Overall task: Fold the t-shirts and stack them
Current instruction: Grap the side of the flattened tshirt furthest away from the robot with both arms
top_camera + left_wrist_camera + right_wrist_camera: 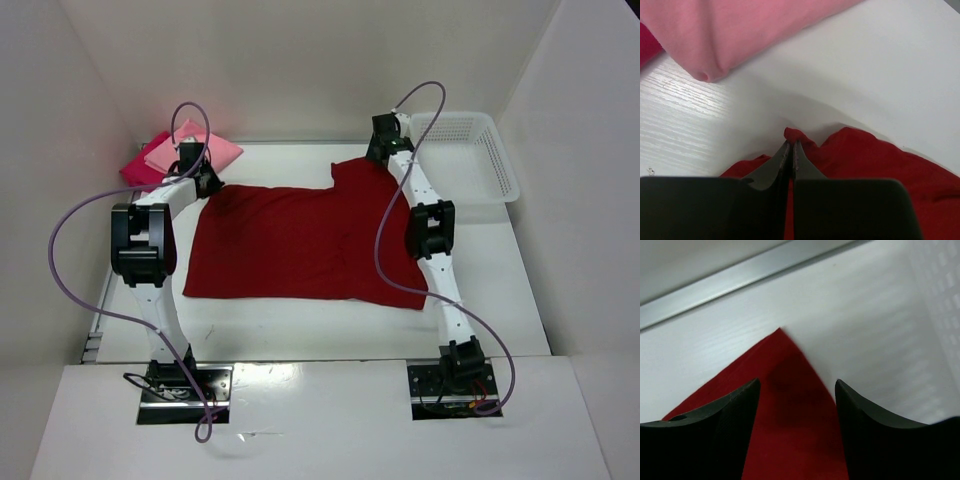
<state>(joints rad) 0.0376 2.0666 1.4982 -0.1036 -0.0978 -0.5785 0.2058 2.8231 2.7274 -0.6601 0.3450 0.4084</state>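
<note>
The dark red t-shirt [300, 240] lies spread flat in the middle of the table. My left gripper [205, 183] is at its far left corner, shut on a pinch of the dark red cloth [805, 142]. My right gripper [385, 150] is at the shirt's far right corner, open, with its fingers either side of the pointed red corner [785, 370]. The light pink t-shirt [200, 152] lies folded on the crimson-magenta t-shirt [140, 168] at the far left; the pink one also shows in the left wrist view [740, 30].
A white lattice basket [470, 150] stands at the far right, close to my right gripper. White walls enclose the table on three sides. A metal strip [740, 275] runs along the back edge.
</note>
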